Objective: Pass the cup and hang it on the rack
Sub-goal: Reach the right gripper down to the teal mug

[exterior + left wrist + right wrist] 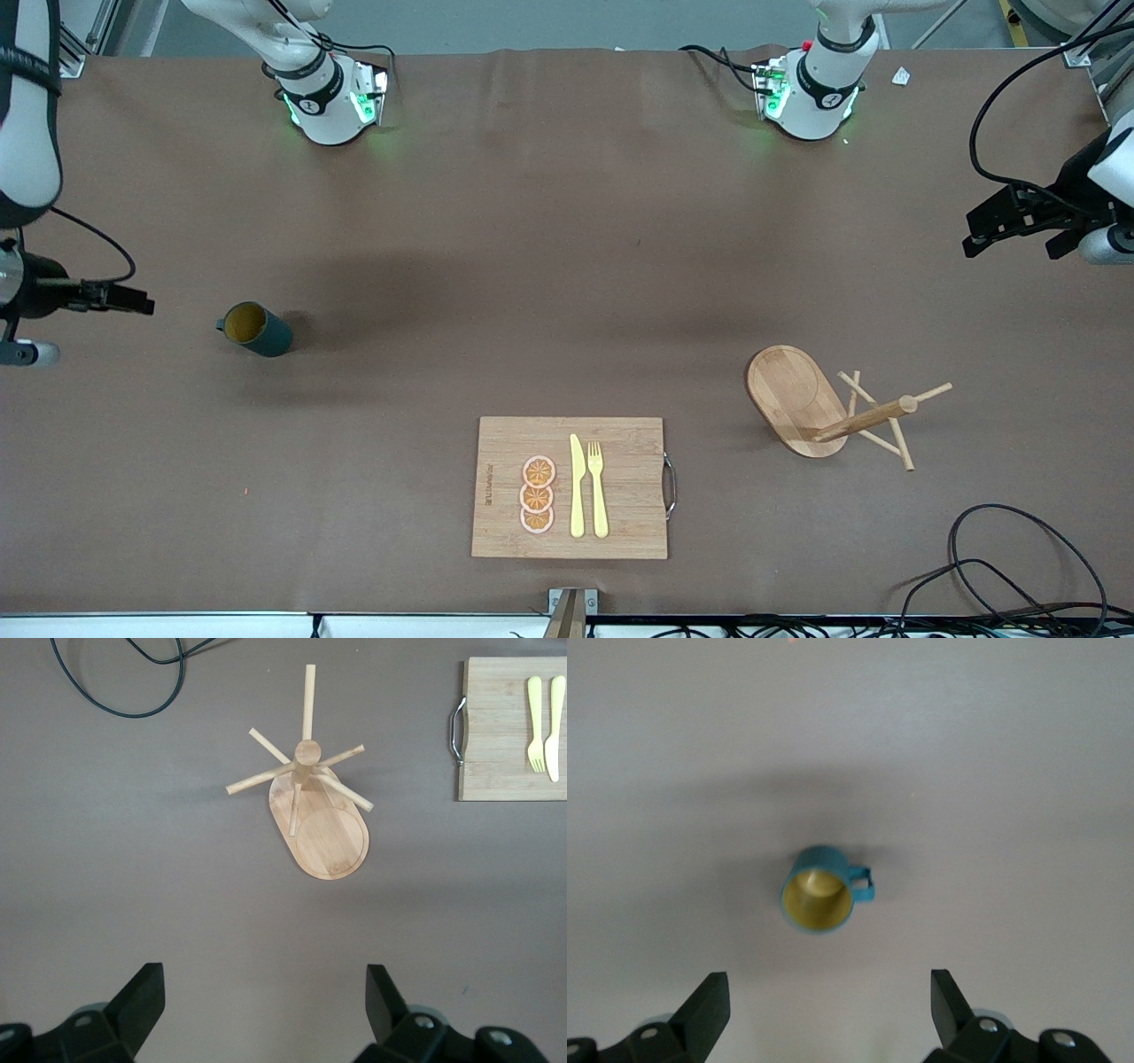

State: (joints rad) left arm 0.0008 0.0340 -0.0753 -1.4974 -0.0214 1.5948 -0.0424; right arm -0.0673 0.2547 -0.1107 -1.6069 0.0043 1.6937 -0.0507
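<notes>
The teal cup [819, 889] sits at twelve o'clock of the right gripper [824, 1014], clear of its open jaws (left gripper [266, 1005] likewise open, over table near the rack [312, 806]).

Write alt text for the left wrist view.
A light wooden mug tree with an oval base stands upright on the brown table, seen from above, below the open left pincer. A rectangular wooden cutting board carrying a yellow fork and knife lies nearby.

Worked in robotics lab: my two arm bases [332, 97] bolted at edge of brown-covered table [567, 266], loose black cables [1019, 567] near it, aluminium framing [1094, 62] at its corner.
</notes>
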